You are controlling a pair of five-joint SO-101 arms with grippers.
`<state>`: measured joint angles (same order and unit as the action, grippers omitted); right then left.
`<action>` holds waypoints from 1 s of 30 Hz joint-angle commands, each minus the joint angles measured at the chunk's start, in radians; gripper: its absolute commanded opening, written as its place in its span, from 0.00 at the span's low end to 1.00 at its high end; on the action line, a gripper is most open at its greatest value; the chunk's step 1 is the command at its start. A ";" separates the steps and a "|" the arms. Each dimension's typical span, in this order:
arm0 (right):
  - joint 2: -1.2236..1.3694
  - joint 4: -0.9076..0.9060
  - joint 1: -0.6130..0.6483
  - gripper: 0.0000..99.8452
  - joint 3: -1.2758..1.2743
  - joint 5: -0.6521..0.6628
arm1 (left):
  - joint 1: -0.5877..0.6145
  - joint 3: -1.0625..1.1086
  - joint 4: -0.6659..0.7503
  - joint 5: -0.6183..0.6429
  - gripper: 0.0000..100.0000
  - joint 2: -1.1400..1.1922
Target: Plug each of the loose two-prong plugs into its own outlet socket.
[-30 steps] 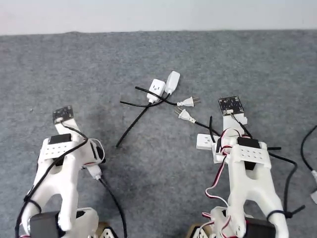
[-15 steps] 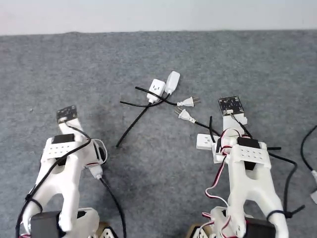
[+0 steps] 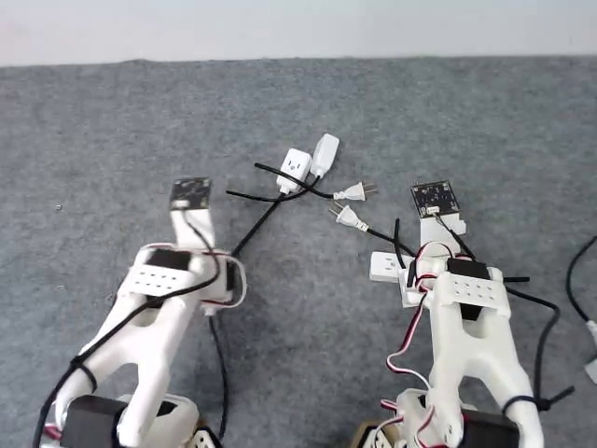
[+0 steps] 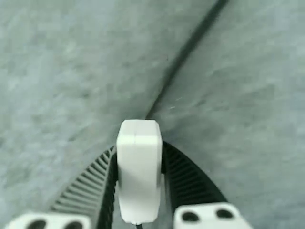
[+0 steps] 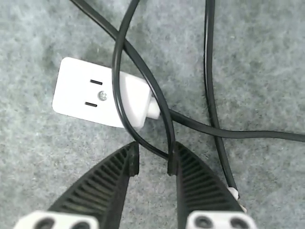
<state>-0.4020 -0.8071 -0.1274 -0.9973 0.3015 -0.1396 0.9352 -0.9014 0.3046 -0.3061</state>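
Swung inward toward the black cords, the left gripper is clamped on a white rounded plastic block. The right gripper has its fingers apart beside a white rectangular outlet socket; the white two-prong plugs lie mid-carpet.

**Surface finishes I see.**
Counter: matt, rough grey felt; outlet socket, white block: smooth plastic; cords: black, slightly glossy; right claw: ribbed matt black plastic.

Grey carpet bears white sockets, plugs, black cords.
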 commanded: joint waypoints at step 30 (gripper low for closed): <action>-0.025 0.019 -0.068 0.11 0.011 0.011 | -0.126 -0.246 -0.086 0.296 0.20 0.153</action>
<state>-0.4020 -0.8071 -0.1872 -0.9973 0.3030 -0.2823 0.7587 -0.9244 0.5961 -0.1204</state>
